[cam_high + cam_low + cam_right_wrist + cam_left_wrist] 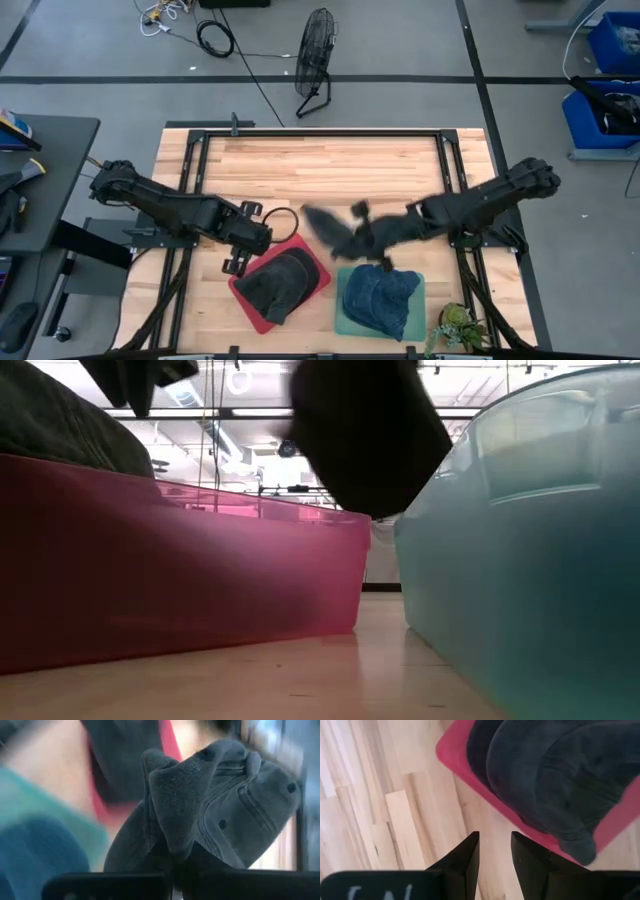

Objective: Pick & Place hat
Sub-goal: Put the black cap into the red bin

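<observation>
A dark grey cap [335,228] hangs lifted in my right gripper [378,240] above the gap between the two trays; in the low view it shows as a dark mass [365,430]. Another dark cap [278,285] lies in the red tray [318,262]. A blue cap [378,298] lies in the teal tray [345,320]. My left gripper [238,264] is open over bare wood at the red tray's left corner [450,755], touching nothing. My right gripper [175,865] is shut on a bunched fold of the grey cap's cloth [172,840], pinched between the two fingers. The cap's crown with its eyelets [250,805] spreads out beyond the fingers. The cap is lifted clear of the table and trays.
A small potted plant [460,325] stands at the table's near right corner. A black cable loop [280,222] is attached to the left arm at its gripper. The far half of the table [320,165] is bare wood inside a black frame.
</observation>
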Robot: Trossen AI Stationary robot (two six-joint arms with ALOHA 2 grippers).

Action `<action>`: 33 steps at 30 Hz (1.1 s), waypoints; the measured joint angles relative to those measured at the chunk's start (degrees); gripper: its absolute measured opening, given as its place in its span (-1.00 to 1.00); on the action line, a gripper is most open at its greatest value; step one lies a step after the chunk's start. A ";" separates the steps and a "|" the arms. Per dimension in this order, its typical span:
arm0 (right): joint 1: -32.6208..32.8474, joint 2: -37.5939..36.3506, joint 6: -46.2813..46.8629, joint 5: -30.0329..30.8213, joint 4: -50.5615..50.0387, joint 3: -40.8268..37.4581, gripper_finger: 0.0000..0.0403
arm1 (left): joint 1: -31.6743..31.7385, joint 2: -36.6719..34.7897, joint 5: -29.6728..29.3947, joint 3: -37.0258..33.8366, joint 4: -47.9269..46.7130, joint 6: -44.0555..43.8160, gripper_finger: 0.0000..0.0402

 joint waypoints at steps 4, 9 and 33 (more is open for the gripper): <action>4.84 3.81 -9.53 1.94 17.60 0.02 -0.96 | -3.31 -3.74 -4.16 0.00 -0.01 -2.66 -0.43; 5.49 11.54 -15.83 3.05 31.70 0.02 -0.96 | -6.75 -10.21 -11.65 0.00 -0.02 -6.60 -0.43; 7.16 3.55 -11.25 15.29 6.49 0.02 -0.96 | -8.77 -12.35 -18.32 -2.12 22.51 6.19 -0.43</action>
